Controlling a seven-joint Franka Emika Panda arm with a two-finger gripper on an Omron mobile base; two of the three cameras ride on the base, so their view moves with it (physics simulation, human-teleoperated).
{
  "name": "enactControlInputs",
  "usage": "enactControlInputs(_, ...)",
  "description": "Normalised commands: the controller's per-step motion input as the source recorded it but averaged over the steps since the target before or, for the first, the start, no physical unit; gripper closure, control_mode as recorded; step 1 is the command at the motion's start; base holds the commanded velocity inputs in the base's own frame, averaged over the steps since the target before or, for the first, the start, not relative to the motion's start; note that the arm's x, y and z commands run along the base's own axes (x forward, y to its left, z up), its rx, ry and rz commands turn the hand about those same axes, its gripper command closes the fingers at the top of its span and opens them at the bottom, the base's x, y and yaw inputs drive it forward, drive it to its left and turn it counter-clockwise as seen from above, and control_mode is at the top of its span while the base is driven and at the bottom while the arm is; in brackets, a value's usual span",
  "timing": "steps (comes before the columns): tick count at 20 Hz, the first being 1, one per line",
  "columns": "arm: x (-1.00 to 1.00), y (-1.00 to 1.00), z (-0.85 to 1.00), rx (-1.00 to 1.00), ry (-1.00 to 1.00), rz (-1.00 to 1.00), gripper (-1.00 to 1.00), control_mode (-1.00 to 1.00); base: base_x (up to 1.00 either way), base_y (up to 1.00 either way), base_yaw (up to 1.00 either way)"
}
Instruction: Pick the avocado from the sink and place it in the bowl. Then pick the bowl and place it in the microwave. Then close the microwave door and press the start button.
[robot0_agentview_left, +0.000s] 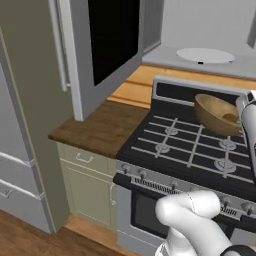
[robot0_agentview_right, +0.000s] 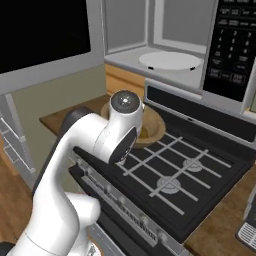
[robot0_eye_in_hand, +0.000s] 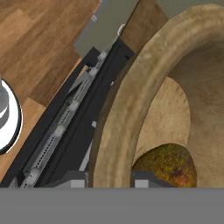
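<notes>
One step is done: the avocado (robot0_eye_in_hand: 168, 164) lies inside the bowl (robot0_agentview_left: 216, 114). The gripper (robot0_eye_in_hand: 107, 179) pinches the bowl's rim, holding it tilted above the stove (robot0_agentview_left: 190, 150). Next, the bowl must travel up into the open microwave (robot0_agentview_right: 170, 62), level, onto its turntable.

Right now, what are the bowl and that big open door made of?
The bowl looks like wood: brown outside, lighter tan inside, with a matte, grainy look. The microwave door seems to have a grey metal frame, plain and smooth, around a black window that is probably glass, though it shows no shine here.
</notes>
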Motion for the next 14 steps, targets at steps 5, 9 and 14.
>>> enactControlInputs(5, 0.0, 0.0, 0.0, 0.0, 0.0, 0.0, 1.0, 1.0, 0.0, 0.0, 0.28)
enactControlInputs(9, 0.0, 0.0, 0.0, 0.0, 0.0, 0.0, 1.0, 1.0, 0.0, 0.0, 0.22)
enactControlInputs(14, -0.21, 0.1, 0.31, -0.08, -0.07, -0.02, 1.0, -1.0, -0.03, 0.02, 0.01)
